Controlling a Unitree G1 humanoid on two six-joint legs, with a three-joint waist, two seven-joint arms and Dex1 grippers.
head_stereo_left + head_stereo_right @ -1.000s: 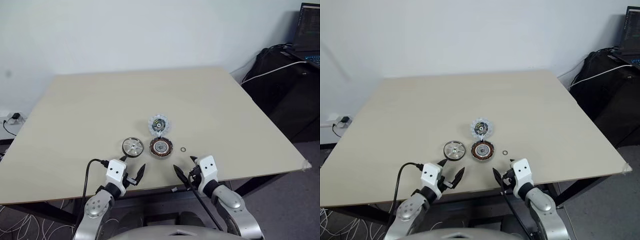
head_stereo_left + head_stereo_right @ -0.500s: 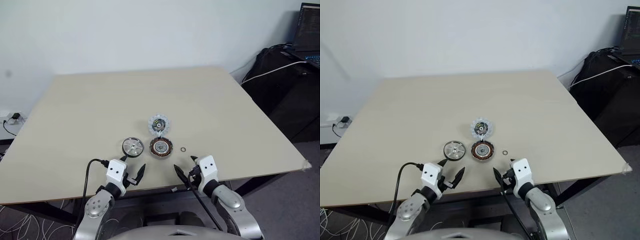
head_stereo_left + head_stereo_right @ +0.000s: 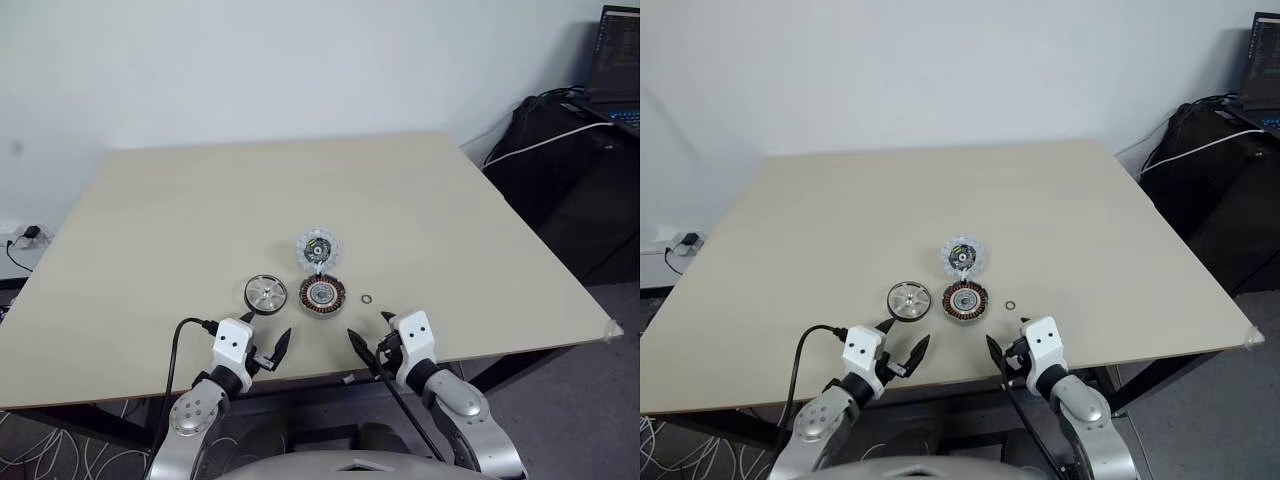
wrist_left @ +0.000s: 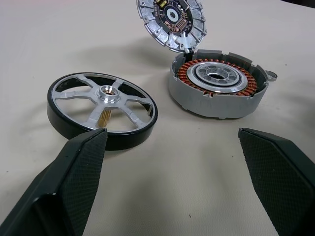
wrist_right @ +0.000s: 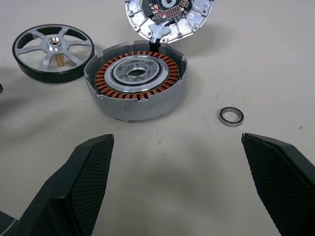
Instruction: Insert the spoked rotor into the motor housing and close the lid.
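The spoked rotor [image 3: 265, 293], silver spokes in a black rim, lies flat on the table left of the motor housing [image 3: 322, 294], a grey shell with copper windings round a silver hub. The scalloped lid [image 3: 317, 247] stands hinged open just behind the housing, its dark centre showing. My left gripper [image 3: 269, 335] hovers open at the near table edge, just in front of the rotor [image 4: 102, 109]. My right gripper [image 3: 369, 330] is open too, in front of the housing [image 5: 136, 80]. Nothing sits between either pair of fingers.
A small metal ring [image 3: 367, 299] lies loose right of the housing, also seen in the right wrist view [image 5: 231, 116]. The beige table [image 3: 200, 210] stretches wide behind the parts. Black bags and cables [image 3: 570, 170] stand off the table's right side.
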